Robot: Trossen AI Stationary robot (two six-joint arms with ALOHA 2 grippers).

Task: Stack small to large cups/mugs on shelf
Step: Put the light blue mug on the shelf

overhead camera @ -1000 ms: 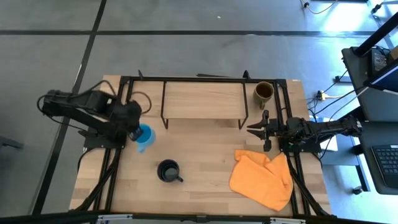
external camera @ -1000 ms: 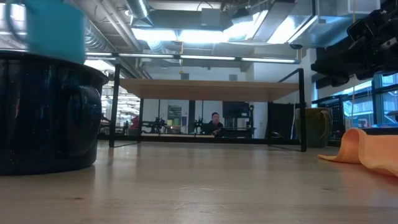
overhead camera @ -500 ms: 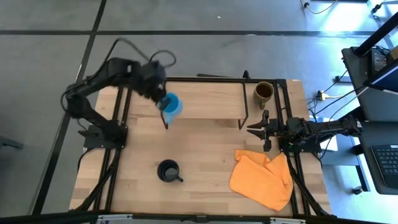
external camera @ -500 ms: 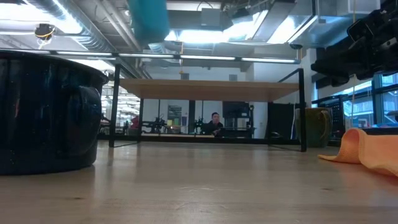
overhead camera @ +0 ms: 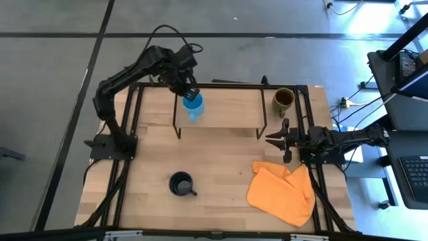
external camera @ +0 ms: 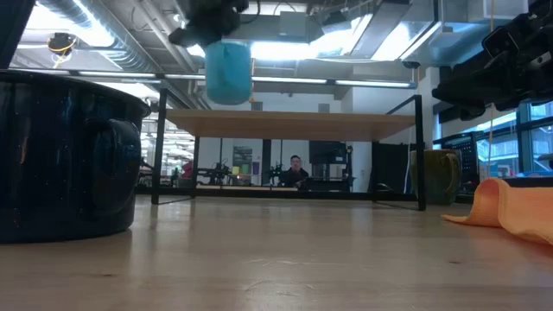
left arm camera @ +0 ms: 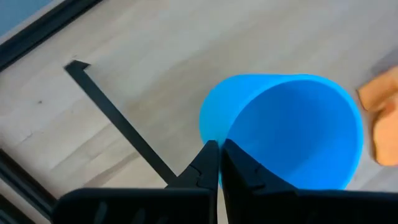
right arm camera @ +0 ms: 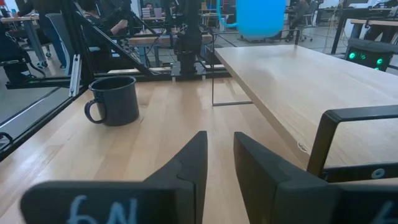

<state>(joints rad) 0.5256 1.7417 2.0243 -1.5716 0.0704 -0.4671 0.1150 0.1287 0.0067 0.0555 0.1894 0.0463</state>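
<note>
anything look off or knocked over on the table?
Nothing spilled or tipped. Black mug and olive mug stand upright on the table; left gripper holds the blue mug over the shelf. Only oddity: a crumpled orange cloth near the idle right gripper.

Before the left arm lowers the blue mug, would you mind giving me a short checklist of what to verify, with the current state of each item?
1. Grip: left gripper is closed on the rim of the light blue mug: ok.
2. Position: in the high view the mug is over the left part of the shelf: ok.
3. Height: in the low view the mug hangs clear above the shelf board: ok.
4. Landing spot: the board beneath shows nothing on it: ok.
5. Right gripper waits open beside the shelf's right end, away from the mug: ok.
6. Black mug and olive-brown mug are off the shelf: ok.
</note>
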